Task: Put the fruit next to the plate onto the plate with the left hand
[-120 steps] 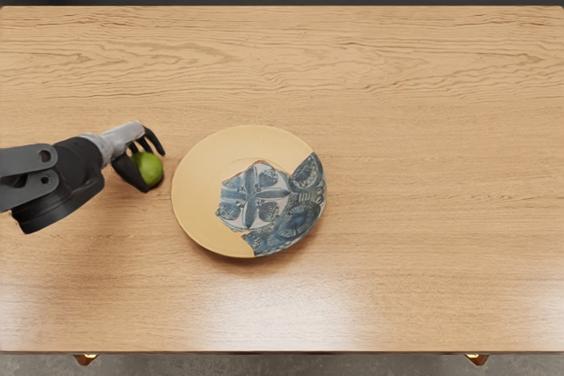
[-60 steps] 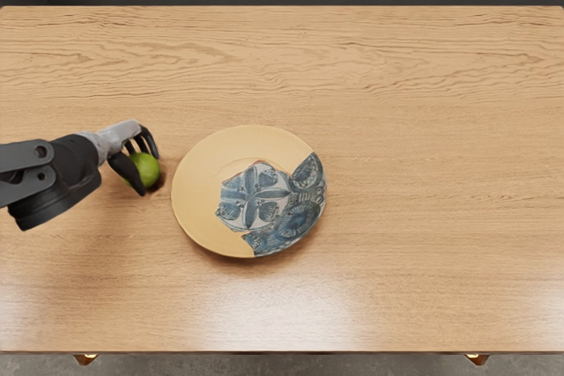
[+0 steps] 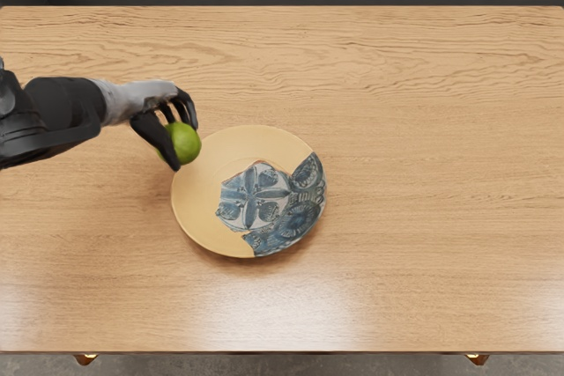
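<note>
left hand [image 3: 165, 126] fingers curled round green fruit [image 3: 183, 142], held at left rim of plate [image 3: 201, 184]. plate sits mid wooden table [image 3: 423, 129], blue pattern lower right.

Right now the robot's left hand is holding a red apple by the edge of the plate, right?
Almost. The fruit is not a red apple, it is a green lime. The head view shows the left hand holding it by the left edge of the plate, just as you said.
</note>
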You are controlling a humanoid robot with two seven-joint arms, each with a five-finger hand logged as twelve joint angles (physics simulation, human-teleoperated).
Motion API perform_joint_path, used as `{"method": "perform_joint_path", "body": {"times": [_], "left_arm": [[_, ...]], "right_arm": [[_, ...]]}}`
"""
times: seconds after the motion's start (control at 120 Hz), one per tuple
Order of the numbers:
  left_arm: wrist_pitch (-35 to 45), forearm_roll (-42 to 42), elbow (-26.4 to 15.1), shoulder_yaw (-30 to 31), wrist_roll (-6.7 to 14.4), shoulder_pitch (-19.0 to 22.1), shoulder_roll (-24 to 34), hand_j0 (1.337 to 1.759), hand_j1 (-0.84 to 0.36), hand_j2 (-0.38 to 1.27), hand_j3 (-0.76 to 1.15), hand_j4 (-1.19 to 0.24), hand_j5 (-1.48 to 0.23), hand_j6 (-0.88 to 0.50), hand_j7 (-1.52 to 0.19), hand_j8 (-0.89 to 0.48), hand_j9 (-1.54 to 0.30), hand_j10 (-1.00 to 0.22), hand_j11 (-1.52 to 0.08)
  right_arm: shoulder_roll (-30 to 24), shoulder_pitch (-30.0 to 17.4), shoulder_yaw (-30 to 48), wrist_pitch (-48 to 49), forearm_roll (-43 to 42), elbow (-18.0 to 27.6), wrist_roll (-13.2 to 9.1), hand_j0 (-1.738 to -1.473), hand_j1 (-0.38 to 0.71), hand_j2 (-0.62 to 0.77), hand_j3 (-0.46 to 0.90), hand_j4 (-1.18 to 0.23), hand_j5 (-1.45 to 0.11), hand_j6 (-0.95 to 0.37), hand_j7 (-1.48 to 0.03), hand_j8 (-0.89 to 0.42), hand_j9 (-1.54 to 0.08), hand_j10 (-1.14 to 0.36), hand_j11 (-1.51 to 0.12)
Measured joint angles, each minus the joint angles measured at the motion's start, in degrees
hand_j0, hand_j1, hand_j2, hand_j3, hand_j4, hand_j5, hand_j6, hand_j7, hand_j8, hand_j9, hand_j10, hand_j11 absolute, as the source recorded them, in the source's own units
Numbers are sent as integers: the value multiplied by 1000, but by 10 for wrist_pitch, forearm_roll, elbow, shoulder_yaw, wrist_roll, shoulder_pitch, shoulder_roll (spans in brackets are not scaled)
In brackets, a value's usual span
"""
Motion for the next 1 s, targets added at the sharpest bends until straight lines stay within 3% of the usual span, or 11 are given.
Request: {"method": "perform_joint_path", "body": {"times": [0.025,0.033,0.058,0.067,0.083,0.175,0.358,0.433,0.517,0.683,1.0], "left_arm": [[-7,-10,-2,-4,0,-1,-12,1647,-375,589,0,-420,-1317,-158,-1230,-255,-1164,-512,-1167],[-8,-13,-3,-5,0,-1,-13,1648,-375,595,0,-431,-1294,-223,-1231,-251,-1164,-505,-1166],[-14,-21,-5,-9,0,-3,-32,1648,-376,619,0,-460,-1295,-174,-1225,-261,-1161,-526,-1164],[-14,-24,-5,-10,0,-4,-36,1648,-377,617,0,-470,-1271,-247,-1228,-250,-1163,-515,-1165],[-17,-29,-6,-12,0,-5,-45,1648,-375,649,0,-483,-1277,-181,-1223,-280,-1163,-538,-1165],[-22,-48,-9,-19,-1,-19,-81,1650,-392,732,0,-579,-1271,-259,-1211,-295,-1170,-542,-1165],[-18,-65,-8,-22,-1,-18,-98,1650,-438,820,0,-704,-1282,-244,-1186,-304,-1156,-587,-1170],[-14,-64,-6,-22,-1,-18,-98,1652,-396,710,0,-723,-1178,-297,-1095,-335,-1074,-610,-1089],[-6,-64,-5,-21,-1,-18,-99,1654,-312,503,0,-697,-963,-318,-908,-340,-894,-544,-904],[-3,-80,-4,-21,0,-19,-102,1656,-112,251,0,-452,-610,-280,-587,-279,-579,-381,-583],[-4,-116,-3,-38,0,-9,-64,1658,19,93,0,-291,-382,-255,-377,-255,-375,-276,-376]], "right_arm": [[0,0,0,0,0,0,0,-1658,-322,-5,0,-23,-29,-23,-29,-23,-29,-22,-29],[0,0,0,0,0,0,0,-1658,-322,-5,0,-23,-29,-23,-29,-23,-29,-22,-29],[0,1,0,0,0,0,0,-1658,-322,-5,0,-23,-29,-23,-29,-23,-29,-22,-29],[0,1,0,0,0,0,0,-1658,-322,-5,0,-23,-29,-23,-29,-23,-29,-22,-29],[0,1,0,0,0,0,0,-1658,-322,-5,0,-23,-29,-23,-29,-23,-29,-22,-29],[0,1,0,0,0,0,0,-1658,-322,-5,0,-23,-29,-23,-29,-23,-29,-22,-29],[0,1,0,0,0,0,0,-1658,-322,-5,0,-23,-29,-23,-29,-23,-29,-22,-29],[0,1,0,0,0,0,0,-1658,-322,-5,0,-23,-29,-23,-29,-23,-29,-22,-29],[0,1,0,0,0,0,0,-1658,-323,-4,0,-23,-29,-23,-29,-23,-29,-22,-29],[0,1,0,0,0,0,0,-1658,-323,-4,0,-23,-29,-23,-29,-23,-29,-22,-29],[0,1,0,0,0,0,0,-1658,-323,-4,0,-22,-29,-23,-29,-22,-29,-22,-29]]}}
